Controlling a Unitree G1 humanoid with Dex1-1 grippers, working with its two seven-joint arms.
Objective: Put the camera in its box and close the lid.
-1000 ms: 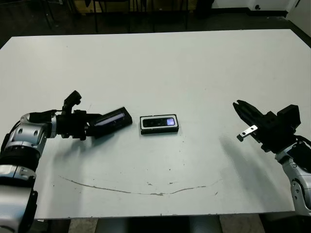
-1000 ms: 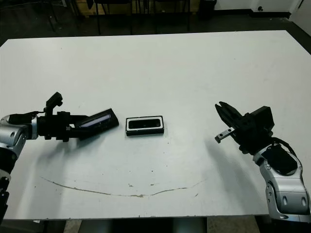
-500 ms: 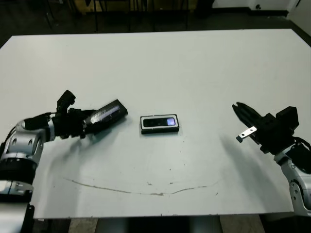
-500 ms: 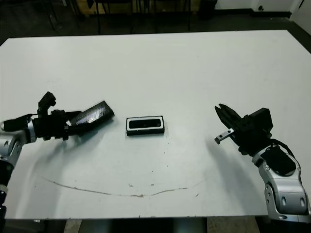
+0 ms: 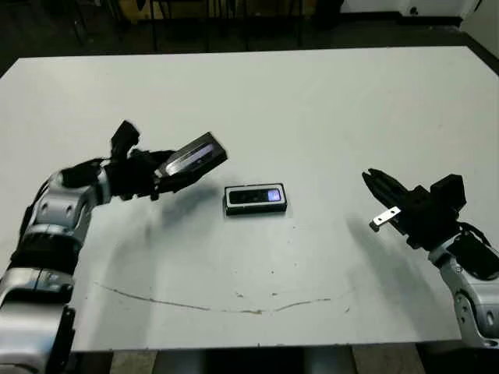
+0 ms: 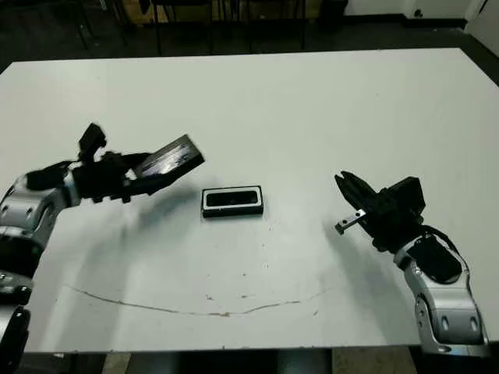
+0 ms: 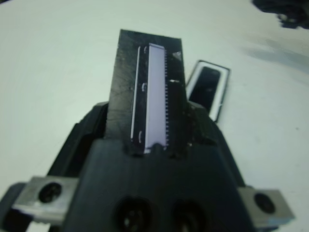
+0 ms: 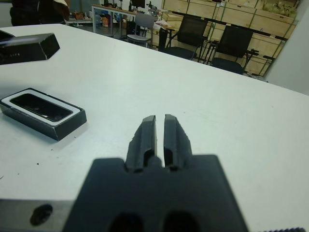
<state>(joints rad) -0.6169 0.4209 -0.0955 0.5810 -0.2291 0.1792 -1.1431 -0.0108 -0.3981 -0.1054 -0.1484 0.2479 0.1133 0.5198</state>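
Lid (image 5: 195, 157) in left hand (image 5: 160, 173), lengthwise toward box (image 5: 256, 199)

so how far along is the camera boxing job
Done: the camera already lies inside the box at the middle of the table. In hand: the left gripper holds the lid tilted in the air, to the left of the box and not yet over it. Left: bring the lid over the box and close it. The right gripper is empty, fingers together, off to the right.
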